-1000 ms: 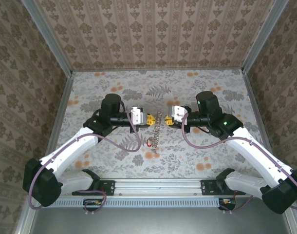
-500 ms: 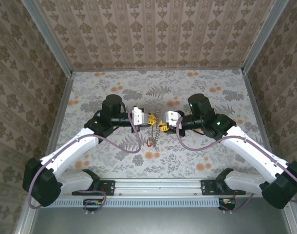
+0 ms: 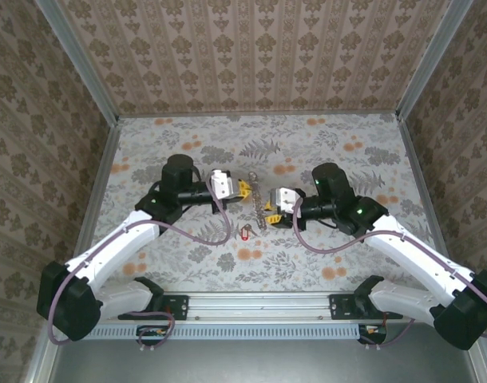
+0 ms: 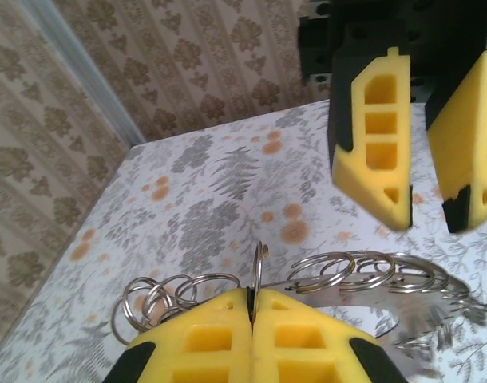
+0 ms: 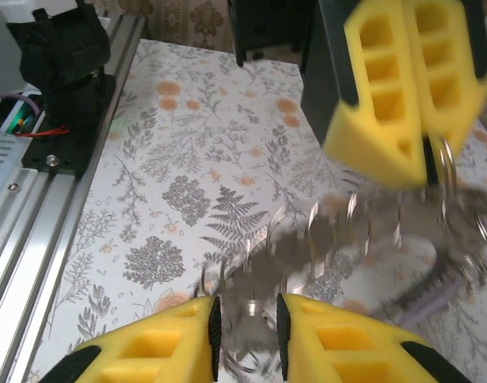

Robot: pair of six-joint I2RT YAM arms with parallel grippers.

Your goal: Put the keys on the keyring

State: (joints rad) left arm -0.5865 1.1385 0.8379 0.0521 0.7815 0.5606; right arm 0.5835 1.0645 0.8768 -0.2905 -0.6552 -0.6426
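The keyring is a silvery chain of linked split rings, hanging slantwise between the two grippers. My left gripper is shut on one upright ring of it, with more rings trailing off to both sides. My right gripper stands open at the chain's lower end. In the right wrist view blurred rings lie just ahead of its jaws, which are apart. The red-headed key sits below the chain, apart from both grippers.
The flower-print table is walled by patterned panels. A metal rail with the arm bases runs along the near edge. Purple cables loop beside each arm. The left gripper hangs close beside the right one.
The right gripper has moved toward the near edge and slightly left, now at the chain's lower end. The left gripper has drawn back a little, and the chain now hangs slanted.
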